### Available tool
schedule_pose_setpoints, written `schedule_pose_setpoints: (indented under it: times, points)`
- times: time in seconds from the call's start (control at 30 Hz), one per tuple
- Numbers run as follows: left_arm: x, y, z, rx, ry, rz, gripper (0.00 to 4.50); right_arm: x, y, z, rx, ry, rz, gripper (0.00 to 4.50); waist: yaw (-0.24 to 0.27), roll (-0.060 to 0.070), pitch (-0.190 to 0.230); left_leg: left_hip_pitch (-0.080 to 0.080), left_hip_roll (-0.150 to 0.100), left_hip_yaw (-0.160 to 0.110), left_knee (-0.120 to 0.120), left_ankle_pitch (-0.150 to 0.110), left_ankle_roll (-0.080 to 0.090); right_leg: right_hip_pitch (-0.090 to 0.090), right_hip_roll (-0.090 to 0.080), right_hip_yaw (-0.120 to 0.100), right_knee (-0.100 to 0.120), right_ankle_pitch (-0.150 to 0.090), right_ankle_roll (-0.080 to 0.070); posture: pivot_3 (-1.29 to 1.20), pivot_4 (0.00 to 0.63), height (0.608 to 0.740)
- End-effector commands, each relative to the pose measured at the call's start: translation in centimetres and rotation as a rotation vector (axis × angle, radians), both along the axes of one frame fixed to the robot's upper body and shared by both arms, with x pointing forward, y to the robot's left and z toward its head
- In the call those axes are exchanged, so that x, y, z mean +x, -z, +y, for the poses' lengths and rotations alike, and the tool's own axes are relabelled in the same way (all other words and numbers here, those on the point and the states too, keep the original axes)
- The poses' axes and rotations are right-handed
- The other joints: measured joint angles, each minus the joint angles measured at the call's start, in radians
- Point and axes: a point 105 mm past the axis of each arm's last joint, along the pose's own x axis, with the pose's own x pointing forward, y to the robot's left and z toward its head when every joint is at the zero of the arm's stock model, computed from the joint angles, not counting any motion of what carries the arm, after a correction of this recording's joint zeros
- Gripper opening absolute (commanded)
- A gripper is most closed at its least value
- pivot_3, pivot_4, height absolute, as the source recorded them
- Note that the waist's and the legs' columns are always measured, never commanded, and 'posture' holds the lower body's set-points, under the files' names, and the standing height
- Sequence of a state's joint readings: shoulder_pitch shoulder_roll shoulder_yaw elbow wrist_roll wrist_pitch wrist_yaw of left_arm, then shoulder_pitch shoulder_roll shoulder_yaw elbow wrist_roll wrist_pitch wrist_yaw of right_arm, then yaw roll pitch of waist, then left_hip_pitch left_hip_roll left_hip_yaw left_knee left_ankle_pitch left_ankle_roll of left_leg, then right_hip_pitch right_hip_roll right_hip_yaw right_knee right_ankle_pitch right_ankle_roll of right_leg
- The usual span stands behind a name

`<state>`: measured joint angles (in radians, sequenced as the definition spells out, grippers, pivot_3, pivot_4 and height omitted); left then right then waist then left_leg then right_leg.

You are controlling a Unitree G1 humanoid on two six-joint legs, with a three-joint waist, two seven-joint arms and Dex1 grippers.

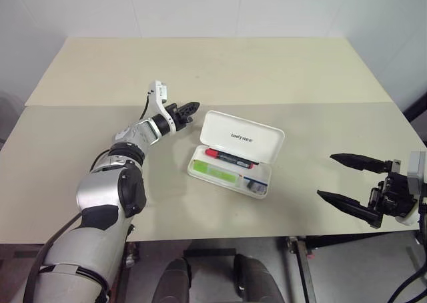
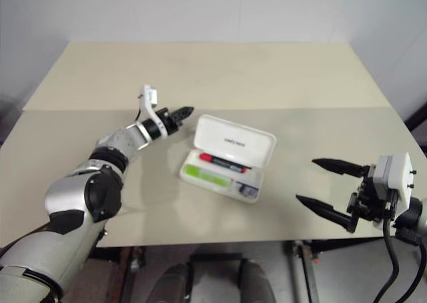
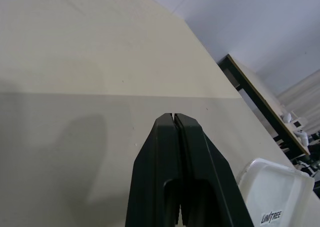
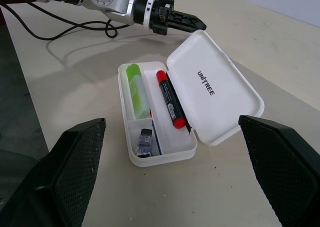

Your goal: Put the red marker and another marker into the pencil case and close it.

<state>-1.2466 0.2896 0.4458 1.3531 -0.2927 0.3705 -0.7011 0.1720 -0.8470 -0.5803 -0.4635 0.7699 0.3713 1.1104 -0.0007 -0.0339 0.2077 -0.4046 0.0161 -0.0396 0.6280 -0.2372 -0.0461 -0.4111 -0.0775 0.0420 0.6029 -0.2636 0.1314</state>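
Nearest you, at the bench's front edge on the right, the right gripper [image 1: 348,177] hangs with its jaws spread as wide as they go, two long tapering black fingers with nothing between them. From its wrist view you see their inner faces carry a fine knurled grid texture.

Ahead of it, near the middle of the bench [image 1: 200,69], you have the pencil case [image 4: 165,107]: flat white hard plastic, rectangular with rounded corners, its hinged lid thrown back and resting open on the far side, dark "UNITREE" lettering on the inside face. The tray is split by thin white walls. You can see the red marker [image 4: 170,99] lying in the long compartment next to the hinge, a slim black barrel with glossy red at both ends. Another marker [image 4: 137,89], stubby and pale lime green, lies in the front compartment alongside it. A small dark object [image 4: 145,141] sits in the short end compartment.

Your left gripper [image 1: 189,109] is just beside the case's left far corner, off the lid, with its jaws pressed fully together and holding nothing.

You are working over a smooth, matte cream bench surface with one straight seam running across it.
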Motion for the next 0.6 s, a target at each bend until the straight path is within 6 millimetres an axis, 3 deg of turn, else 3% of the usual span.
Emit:
schedule_pose_setpoints:
  times: [0.03,0.3,0.6]
  points:
    - [0.2,-1.0,-0.7,-0.088,-0.005,0.045,0.04,-0.2,-1.4,-0.1,-0.010,0.015,-0.063,4.50,-0.001,0.000,0.000,0.000,0.000,0.000,0.000,0.000,0.000,0.000,0.000,0.000,0.001,0.000,0.000,0.00,0.150,0.740]
    - [-0.4,0.4,-2.3,-0.062,0.057,0.142,0.04,-0.2,-1.4,-0.1,-0.020,0.034,-0.064,4.50,0.000,0.000,0.000,0.001,0.000,0.000,0.001,0.000,0.000,0.000,0.000,0.000,0.002,0.000,0.000,0.00,0.150,0.740]
    - [-3.0,-0.1,-3.8,0.082,0.361,0.098,0.04,0.0,-1.2,-0.3,-0.024,0.054,-0.063,4.50,0.000,0.000,0.000,0.000,0.000,0.000,0.001,0.000,0.000,0.000,0.000,0.000,0.001,0.000,0.000,0.00,0.150,0.740]
